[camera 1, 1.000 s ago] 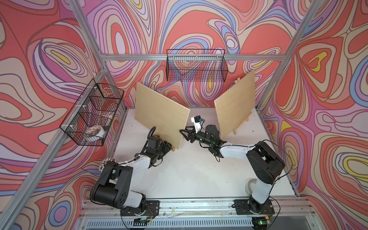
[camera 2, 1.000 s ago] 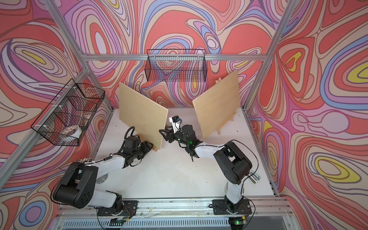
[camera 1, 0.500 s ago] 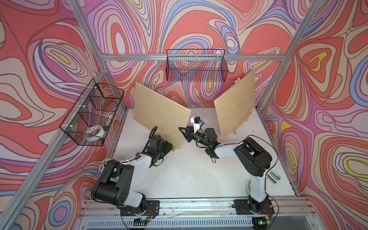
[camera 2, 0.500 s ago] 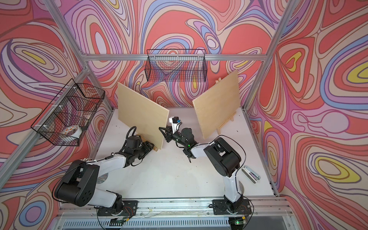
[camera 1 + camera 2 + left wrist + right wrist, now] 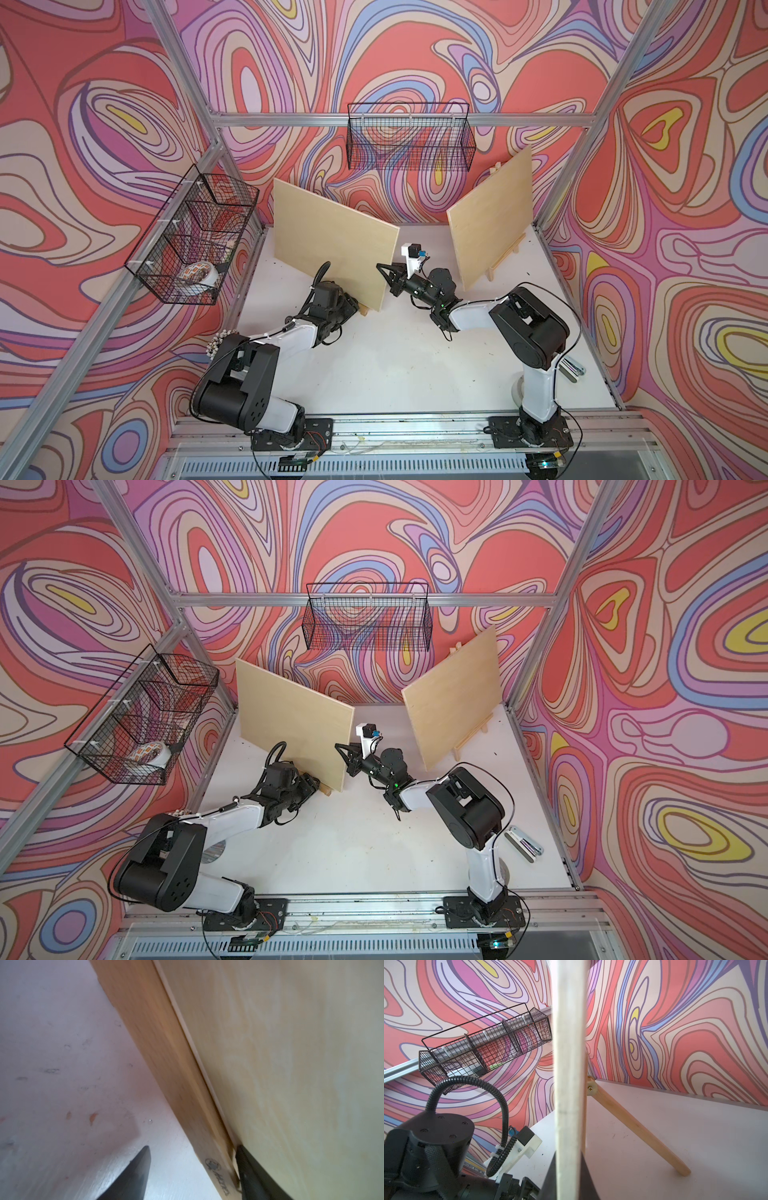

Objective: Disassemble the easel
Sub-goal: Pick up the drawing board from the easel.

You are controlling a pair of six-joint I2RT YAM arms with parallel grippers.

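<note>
Can see little of the easel [image 5: 364, 310] at the left rear of the counter [image 5: 395, 365]: just a stub poking out in both top views, the rest hidden behind the board [image 5: 332, 245] leaning on it and under the left arm [image 5: 328, 299]. Gets a closer, blurred look from the left wrist at the ledge [image 5: 176, 1084] below the board's lower edge; cannot read the stamp on it. Finds the left jaws open astride that ledge, one fingertip [image 5: 251, 1174] wedged at the seam with the board, the other [image 5: 135, 1174] clear of the wood, over the counter. Finds the right jaws closed on the board's free side edge; from the right wrist, looks along that edge, with only a rear leg [image 5: 637, 1128] and its screw [image 5: 590, 1087] showing behind. Farther right, well apart, a second board [image 5: 490, 224] on a second easel [image 5: 503, 258], mostly covered too. On the walls, a left wire basket [image 5: 174, 249] with a tape roll [image 5: 198, 272] and a rear wire basket [image 5: 409, 145]. Beside the right arm [image 5: 461, 808], a small silvery item [image 5: 523, 845], too small to name.
</note>
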